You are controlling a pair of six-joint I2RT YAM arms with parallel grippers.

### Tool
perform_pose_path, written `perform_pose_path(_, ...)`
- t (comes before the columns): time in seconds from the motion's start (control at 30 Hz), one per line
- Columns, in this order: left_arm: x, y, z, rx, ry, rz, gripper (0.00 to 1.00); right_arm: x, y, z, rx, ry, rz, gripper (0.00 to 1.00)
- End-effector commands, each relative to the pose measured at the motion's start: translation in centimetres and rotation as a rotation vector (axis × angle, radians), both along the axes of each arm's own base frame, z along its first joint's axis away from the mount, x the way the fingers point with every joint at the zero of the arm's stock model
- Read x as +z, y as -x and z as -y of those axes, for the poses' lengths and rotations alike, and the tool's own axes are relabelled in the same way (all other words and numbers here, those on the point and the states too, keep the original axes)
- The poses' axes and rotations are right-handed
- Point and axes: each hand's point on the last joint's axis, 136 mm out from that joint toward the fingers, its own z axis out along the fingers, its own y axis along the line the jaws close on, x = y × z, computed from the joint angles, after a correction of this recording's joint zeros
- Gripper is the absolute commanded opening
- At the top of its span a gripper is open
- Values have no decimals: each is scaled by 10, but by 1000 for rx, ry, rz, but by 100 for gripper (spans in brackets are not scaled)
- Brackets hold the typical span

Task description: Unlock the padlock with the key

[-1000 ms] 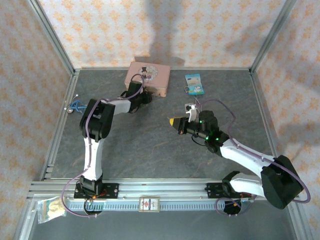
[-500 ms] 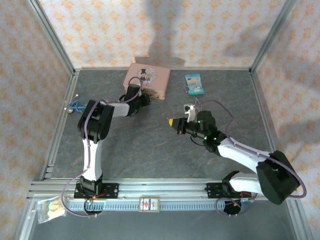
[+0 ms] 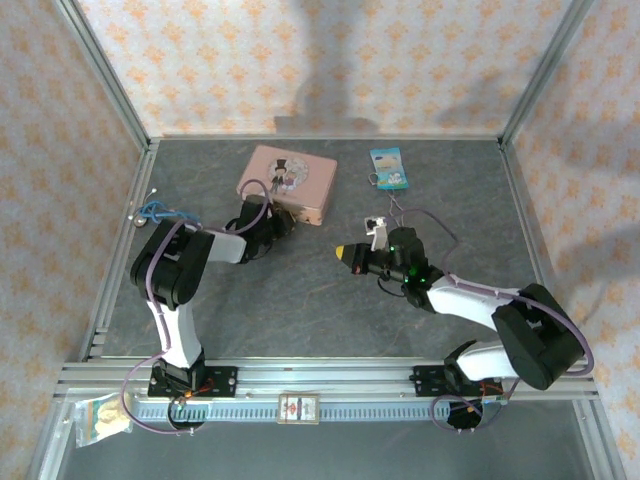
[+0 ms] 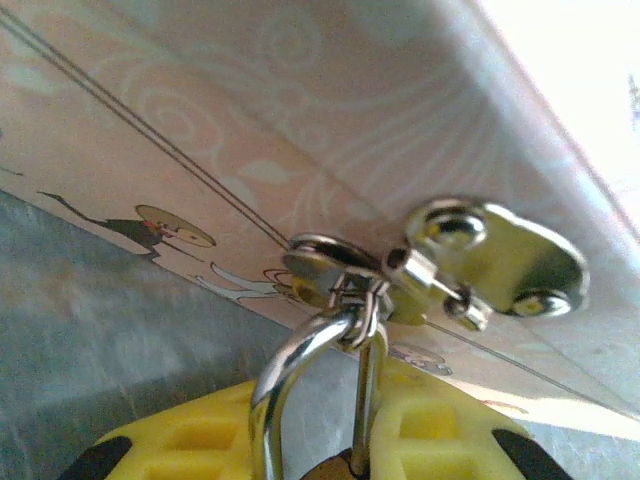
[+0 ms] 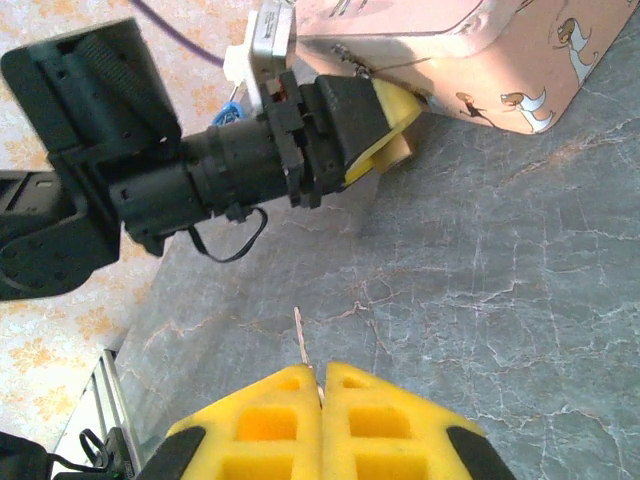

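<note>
Two left fingers (image 4: 180,445) pinch the padlock (image 4: 268,395), shackle (image 4: 312,335) through the pink tin's (image 4: 300,130) hasp (image 4: 490,260); right gripper (image 5: 322,385) clamps the key (image 5: 300,340).

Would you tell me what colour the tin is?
The tin is pale pink, clearest in top external.

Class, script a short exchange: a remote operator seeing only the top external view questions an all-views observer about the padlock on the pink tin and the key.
Operator: From above, the left arm's fingers hide the pink rectangular metal tin's front. Is the small brass padlock hooked on?
Observer: Yes; the left wrist view shows its thin silver shackle passing through the tin's shiny metal hasp.
Operator: What does the right arm hold?
Observer: The right wrist view shows a thin silver key blade sticking out between its shut yellow fingers.
</note>
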Motion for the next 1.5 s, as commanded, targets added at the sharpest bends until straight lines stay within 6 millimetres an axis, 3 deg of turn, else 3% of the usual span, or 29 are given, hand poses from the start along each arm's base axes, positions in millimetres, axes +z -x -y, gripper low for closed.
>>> perform_pose_path(0.0, 14, 4, 9, 19, 14, 46, 16, 7, -2, -1, 1, -31, 21, 0)
perform_pose_path(0.3, 4, 5, 2, 38, -50, 48, 41, 9, 0, 3, -7, -31, 34, 0)
perform_pose_path(0.5, -3, 8, 1, 29, -62, 63, 45, 10, 1, 5, -13, -29, 41, 0)
perform_pose_path(0.73, -10, 8, 1, 17, -94, 65, 41, 12, 1, 5, -14, -32, 42, 0)
perform_pose_path(0.77, -22, 9, 2, 13, -105, 46, 40, 12, 1, 5, -15, -33, 42, 0)
perform_pose_path(0.83, -27, 8, 5, 5, -119, 41, 38, 13, 1, 5, -14, -36, 43, 0)
perform_pose_path(1.07, -34, 2, 5, 37, -138, 32, 19, 8, 2, 7, -27, -28, 29, 0)
perform_pose_path(1.27, -24, 3, 14, 18, -70, 36, 6, 1, 0, 11, -59, -32, 5, 0)
perform_pose_path(1.47, 13, 17, 39, -9, 197, 68, 0, -11, -2, 8, -88, -106, -74, 0)
